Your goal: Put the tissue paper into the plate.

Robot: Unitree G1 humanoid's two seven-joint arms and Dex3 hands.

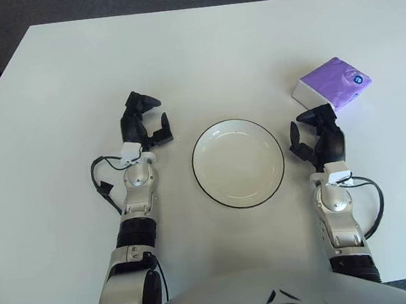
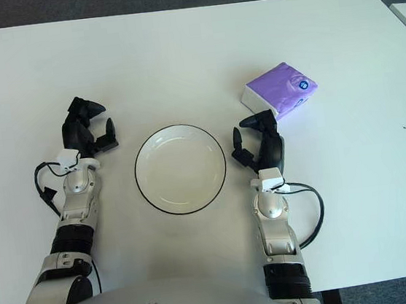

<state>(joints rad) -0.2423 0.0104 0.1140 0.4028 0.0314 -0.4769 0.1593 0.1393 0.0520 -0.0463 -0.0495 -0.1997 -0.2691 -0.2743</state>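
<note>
On the white worktop (image 1: pixel 199 50) we found the empty plate (image 1: pixel 238 163) central as the target, our left hand (image 1: pixel 143 126) idle and unclenched to its left, our right hand (image 1: pixel 317 137) unclenched and grasping nothing on its right, poised just short of the purple tissue paper (image 1: pixel 332 84) beyond.

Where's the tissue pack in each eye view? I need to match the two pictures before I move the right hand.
Left eye view: the tissue pack is at right of centre, just beyond the right hand.
Right eye view: the tissue pack sits nearer the middle, again just beyond the right hand.
Shared landmark: the plate, lying left of the pack and nearer the robot in both.
</note>
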